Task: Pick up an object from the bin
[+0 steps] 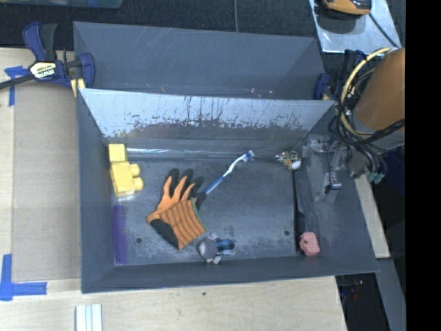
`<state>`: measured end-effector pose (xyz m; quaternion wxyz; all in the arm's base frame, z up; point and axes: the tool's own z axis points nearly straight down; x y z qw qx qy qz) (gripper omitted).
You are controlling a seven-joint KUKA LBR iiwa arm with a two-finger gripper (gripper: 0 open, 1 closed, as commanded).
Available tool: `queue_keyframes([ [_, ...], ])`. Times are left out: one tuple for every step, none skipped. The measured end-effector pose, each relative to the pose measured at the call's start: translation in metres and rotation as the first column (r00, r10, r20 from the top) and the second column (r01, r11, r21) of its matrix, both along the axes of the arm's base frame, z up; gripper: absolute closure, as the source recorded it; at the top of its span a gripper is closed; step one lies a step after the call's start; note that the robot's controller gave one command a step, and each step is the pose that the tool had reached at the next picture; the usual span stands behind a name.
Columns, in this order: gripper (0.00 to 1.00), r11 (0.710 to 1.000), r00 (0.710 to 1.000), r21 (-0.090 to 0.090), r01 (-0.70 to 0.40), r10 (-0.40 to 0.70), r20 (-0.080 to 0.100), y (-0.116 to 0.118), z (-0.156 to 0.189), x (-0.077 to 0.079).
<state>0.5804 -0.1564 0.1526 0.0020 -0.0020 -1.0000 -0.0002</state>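
Note:
My gripper (331, 169) hangs at the right side of the bin, above the sloping right wall. Just left of it lies a small pale and yellow thing (289, 160) near the back right corner of the floor. A thin black rod (298, 209) runs along the floor's right edge, below and left of the gripper. At the rod's near end sits a small pink block (309, 243). A blue toothbrush with a white head (227, 174) lies slanted in the middle of the floor.
An orange and black glove (178, 212) lies left of centre. A yellow block (123, 171) sits at the left wall, with a purple stick (119, 233) below it. A small grey and blue thing (215, 247) rests at the front edge.

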Motion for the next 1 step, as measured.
queue_keyframes([
  [0.00,1.000,1.000,-0.002,-0.003,0.003,0.008,0.0007,0.0051,0.0017],
])
